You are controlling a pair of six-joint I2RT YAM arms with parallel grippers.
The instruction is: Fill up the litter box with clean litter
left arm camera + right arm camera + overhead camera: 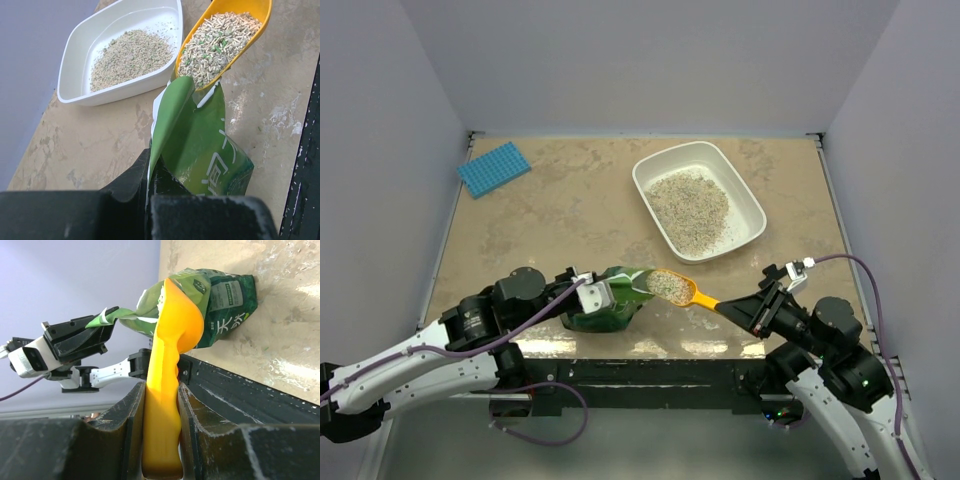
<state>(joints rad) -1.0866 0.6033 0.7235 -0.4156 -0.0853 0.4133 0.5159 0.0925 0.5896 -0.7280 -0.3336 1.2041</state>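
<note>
The litter box is set on the tabletop and partly filled with clean litter. On its near side, a green bag is clamped by the left jaws. A loaded orange scoop is gripped at its handle by the right jaws.

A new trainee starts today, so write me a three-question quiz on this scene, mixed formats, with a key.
1. Fill in: the white litter box holds a heap of ____.
2. True or false: the orange scoop is empty.
3. The left gripper is shut on: A) the scoop B) the green bag C) the litter box.

Key: 1. litter. 2. False: it is heaped with litter, its handle clamped in the right gripper. 3. B.
</note>
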